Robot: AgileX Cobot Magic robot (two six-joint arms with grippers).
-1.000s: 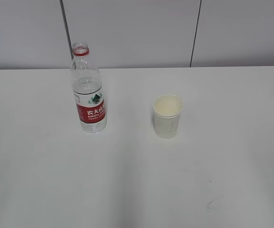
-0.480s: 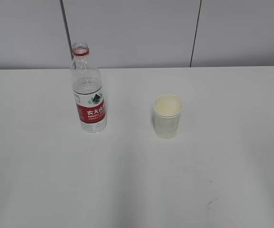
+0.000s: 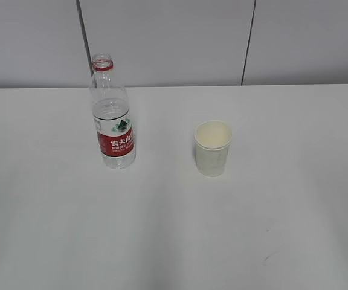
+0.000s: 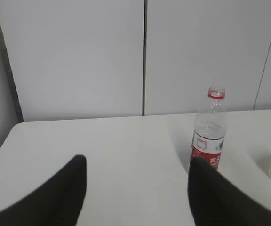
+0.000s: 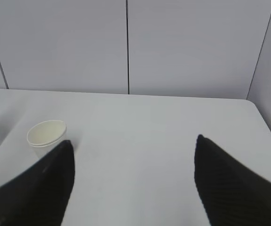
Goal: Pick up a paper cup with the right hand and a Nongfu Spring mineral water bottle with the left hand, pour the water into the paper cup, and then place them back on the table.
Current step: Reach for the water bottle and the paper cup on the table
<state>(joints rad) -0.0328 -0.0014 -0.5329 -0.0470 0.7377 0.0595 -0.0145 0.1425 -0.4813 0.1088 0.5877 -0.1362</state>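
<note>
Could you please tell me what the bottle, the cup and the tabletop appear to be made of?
The Nongfu Spring mineral water bottle looks like clear, glossy plastic: you can see through it above the label. The paper cup appears to be matte cream paper with a rolled rim. The table is a matte white surface, perhaps laminate; the material is uncertain.

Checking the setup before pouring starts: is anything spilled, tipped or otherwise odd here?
Nothing stands out. The bottle stands upright, uncapped; the cup is upright beside it, apart. The table looks dry, with only faint marks.
</note>
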